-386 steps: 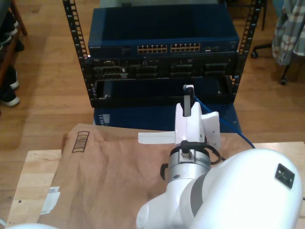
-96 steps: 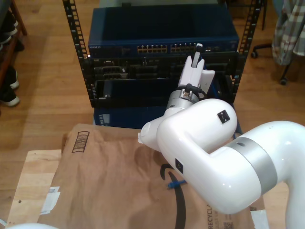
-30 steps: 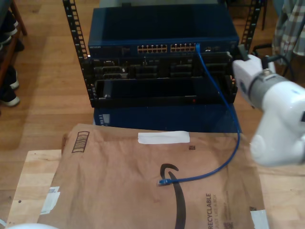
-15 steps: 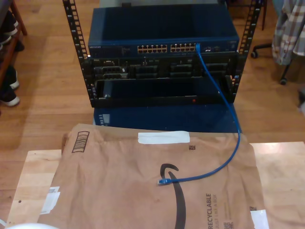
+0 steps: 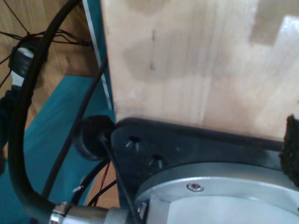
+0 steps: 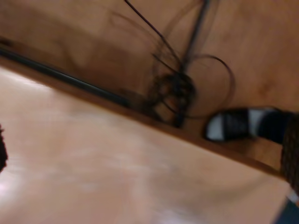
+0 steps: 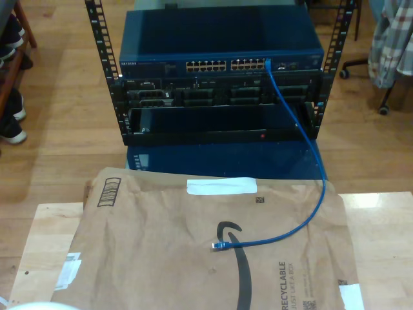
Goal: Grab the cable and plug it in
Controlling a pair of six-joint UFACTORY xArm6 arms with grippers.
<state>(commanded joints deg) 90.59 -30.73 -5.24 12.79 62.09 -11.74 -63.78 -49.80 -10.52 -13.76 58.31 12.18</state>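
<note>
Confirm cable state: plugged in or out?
Plugged in: one end of the cable sits in the switch port; the other lies loose on the brown paper.

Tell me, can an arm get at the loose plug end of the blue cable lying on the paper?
Probably yes. The loose plug lies in the open on the brown paper, with nothing over or beside it, and the blue cable runs away to the switch. Neither arm is near it.
</note>
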